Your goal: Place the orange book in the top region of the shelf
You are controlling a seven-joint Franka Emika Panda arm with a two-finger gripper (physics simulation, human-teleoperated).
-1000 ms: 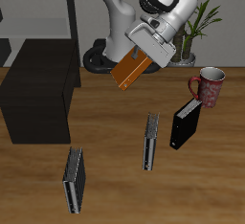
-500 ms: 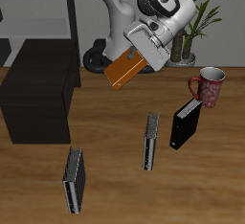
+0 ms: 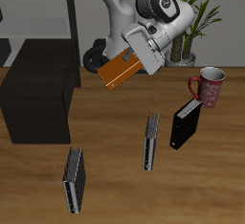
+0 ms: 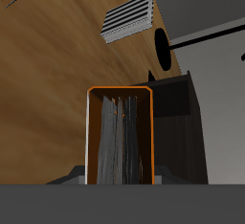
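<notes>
The jaws grip the orange book (image 3: 119,69) aloft, tilted, beside the shelf (image 3: 38,89).

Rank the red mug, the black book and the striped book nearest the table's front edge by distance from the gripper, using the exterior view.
From the gripper, shut on the orange book:
1. Red mug, farther back, beside the plant pot.
2. Black book, standing just in front of the mug.
3. Striped book, nearest the table's front edge.
</notes>
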